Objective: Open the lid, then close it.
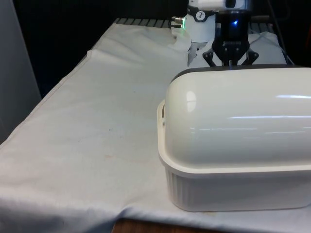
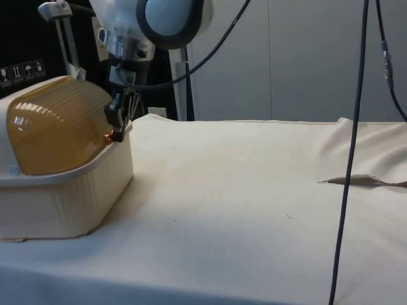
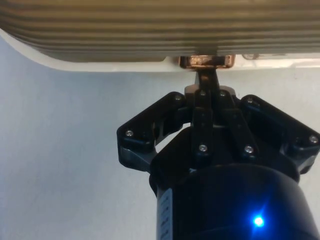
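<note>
A cream bread box (image 1: 233, 189) stands at the front view's right, its smooth domed back towards that camera. In the side view its ribbed amber roll-top lid (image 2: 57, 124) is drawn down to the cream base (image 2: 63, 203). A small copper handle (image 3: 206, 61) sits on the lid's lower edge, just above the base's rim. My black gripper (image 3: 205, 75) is shut empty against this handle (image 2: 110, 135), with the fingers pressed close together. The gripper (image 2: 118, 130) reaches down at the box's front, and its upper part shows behind the dome (image 1: 228, 58).
White cloth (image 2: 241, 190) covers the table on the open side of the box. A dark cable (image 2: 346, 184) hangs down in the near foreground, over a crease in the cloth (image 2: 359, 181). The table's edge (image 1: 53, 92) runs along the front view's left.
</note>
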